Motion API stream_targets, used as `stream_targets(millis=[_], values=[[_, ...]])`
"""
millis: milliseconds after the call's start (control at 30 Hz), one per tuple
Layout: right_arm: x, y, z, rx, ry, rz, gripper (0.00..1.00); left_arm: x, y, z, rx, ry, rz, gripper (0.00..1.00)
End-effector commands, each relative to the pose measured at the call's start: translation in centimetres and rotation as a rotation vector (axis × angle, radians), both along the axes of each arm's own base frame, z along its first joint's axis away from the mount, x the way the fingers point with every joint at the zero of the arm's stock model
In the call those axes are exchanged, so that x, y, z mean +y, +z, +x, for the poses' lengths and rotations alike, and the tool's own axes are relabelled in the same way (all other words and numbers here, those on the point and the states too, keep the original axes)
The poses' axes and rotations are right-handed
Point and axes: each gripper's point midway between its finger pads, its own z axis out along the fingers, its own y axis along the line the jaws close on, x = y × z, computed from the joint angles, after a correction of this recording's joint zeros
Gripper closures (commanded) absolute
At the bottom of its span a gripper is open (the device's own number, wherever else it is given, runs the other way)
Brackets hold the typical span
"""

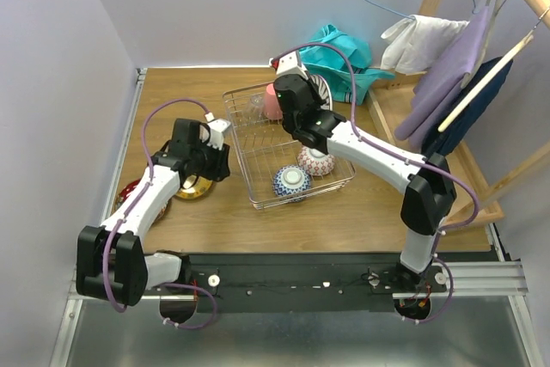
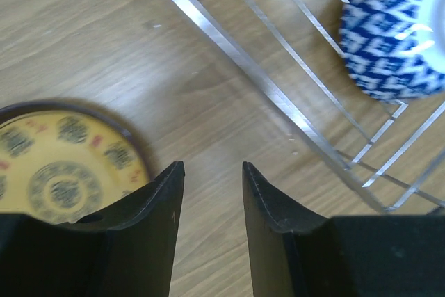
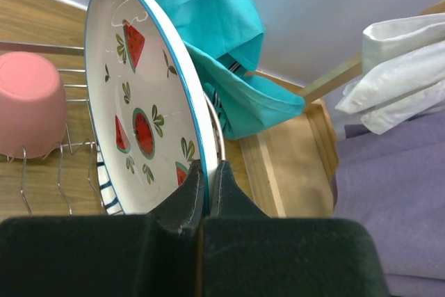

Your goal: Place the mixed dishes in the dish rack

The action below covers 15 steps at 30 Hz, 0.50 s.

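Note:
The silver wire dish rack [image 1: 241, 154] stands mid-table. In it are a blue patterned bowl [image 1: 292, 181], a red patterned bowl [image 1: 316, 161] and an upturned pink cup [image 1: 272, 100]. My right gripper [image 3: 207, 168] is shut on the rim of the white plate with red fruit marks [image 3: 139, 102], held on edge at the rack's far right corner, next to a blue-striped plate [image 3: 104, 172]. My left gripper [image 2: 213, 168] is open and empty over bare wood between the gold saucer [image 2: 62, 165] and the rack's wire side [image 2: 278, 99]. A red saucer [image 1: 133, 191] lies left of the gold one.
A teal cloth [image 1: 344, 58] lies behind the rack. A wooden clothes frame [image 1: 464, 83] with hanging garments and a wire hanger stands on the right. A wall closes the left side.

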Motion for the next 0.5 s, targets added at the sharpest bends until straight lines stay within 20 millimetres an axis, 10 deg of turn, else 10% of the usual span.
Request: stream_targets(millis=[0, 467], values=[[0.4, 2.4, 0.5, -0.093, -0.058, 0.117, 0.99, 2.6, 0.8, 1.6, -0.030, 0.061, 0.028, 0.52], [0.2, -3.7, -0.2, 0.028, -0.081, 0.098, 0.99, 8.0, 2.9, 5.4, -0.125, 0.172, 0.077, 0.44]])
